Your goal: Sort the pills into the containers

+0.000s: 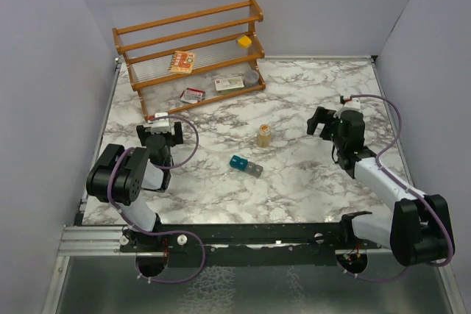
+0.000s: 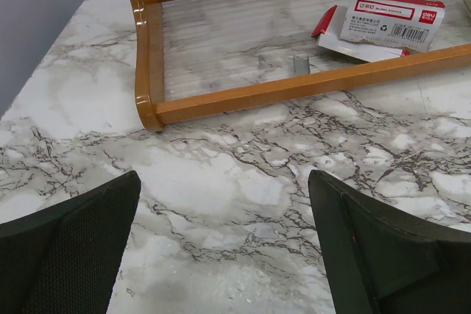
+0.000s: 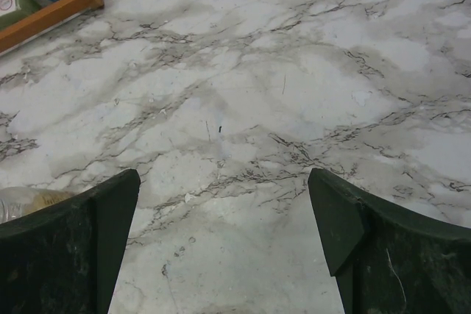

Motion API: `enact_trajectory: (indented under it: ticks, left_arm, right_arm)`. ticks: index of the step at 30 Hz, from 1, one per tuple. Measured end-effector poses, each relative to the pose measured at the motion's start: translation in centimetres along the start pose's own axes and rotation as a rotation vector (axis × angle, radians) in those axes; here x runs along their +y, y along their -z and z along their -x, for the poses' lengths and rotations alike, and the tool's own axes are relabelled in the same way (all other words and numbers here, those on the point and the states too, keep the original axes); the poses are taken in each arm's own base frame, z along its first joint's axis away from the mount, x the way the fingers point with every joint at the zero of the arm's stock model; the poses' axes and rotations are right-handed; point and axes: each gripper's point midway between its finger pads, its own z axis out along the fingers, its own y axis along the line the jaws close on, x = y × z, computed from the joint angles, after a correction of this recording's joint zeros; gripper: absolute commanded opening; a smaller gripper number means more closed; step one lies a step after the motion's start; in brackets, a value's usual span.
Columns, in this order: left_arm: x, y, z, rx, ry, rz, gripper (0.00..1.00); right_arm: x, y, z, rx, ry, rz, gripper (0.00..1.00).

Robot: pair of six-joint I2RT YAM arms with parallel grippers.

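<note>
One marble table (image 1: 294, 196) is carrying everything here, running from the arm bases at the near edge to the back wall. A wooden rack (image 1: 206, 56) is standing at the far left of it, its tiers stepping upward toward the back. The left arm (image 1: 125, 174) is folding back on itself at the near left, and the right arm (image 1: 383, 178) is reaching from the near right corner along the table's right side. The left gripper (image 1: 160, 131) is pointing at the rack's near left corner with its jaws spread wide and nothing between them; the left wrist view is showing only bare marble between its fingers (image 2: 73, 255). The right gripper (image 1: 327, 124) is likewise standing released, hanging over bare marble and grasping nothing. An orange booklet (image 1: 182, 62) is leaning on a middle tier of the rack, while a green and white box (image 1: 229, 84) and a red and white box (image 1: 193, 95) are lying on the bottom tier. A small jar (image 1: 264, 135) with yellowish contents is standing upright near the table's middle, left of the right gripper and apart from it. The containers (image 1: 246, 165), a short strip with one teal compartment at its left end and grey ones beside it, are lying just nearer than the jar, between the two grippers and touching neither.
</note>
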Motion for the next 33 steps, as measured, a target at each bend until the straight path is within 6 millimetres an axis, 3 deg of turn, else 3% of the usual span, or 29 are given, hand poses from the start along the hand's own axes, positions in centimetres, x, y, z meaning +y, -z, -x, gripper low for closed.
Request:
enact_trajectory:
  ticks: [10,18,22,27,29,33]
  left_arm:
    - [0.0,0.0,0.0,0.0,0.0,0.0,0.99]
    - [0.0,0.0,0.0,0.0,0.0,0.0,0.99]
    - [0.0,0.0,0.0,0.0,0.0,0.0,0.99]
    - [0.0,0.0,0.0,0.0,0.0,0.0,0.99]
    - [0.0,0.0,0.0,0.0,0.0,0.0,0.99]
    - [0.0,0.0,0.0,0.001,-0.001,0.0,0.99]
  right_arm:
    - [-0.3,-0.1,-0.5,0.015,-0.029,-0.019,1.0]
    - [-0.9,-3.0,0.8,0.105,-0.089,-0.141,1.0]
    - [-0.1,-3.4,-0.1,0.132,-0.051,-0.08,1.0]
    - [0.8,-2.8,-2.1,0.185,-0.006,0.004,1.0]
    - [1.0,-1.7,-2.5,0.169,0.003,0.037,1.0]
    - [1.7,0.7,-1.1,0.087,0.011,0.092,1.0]
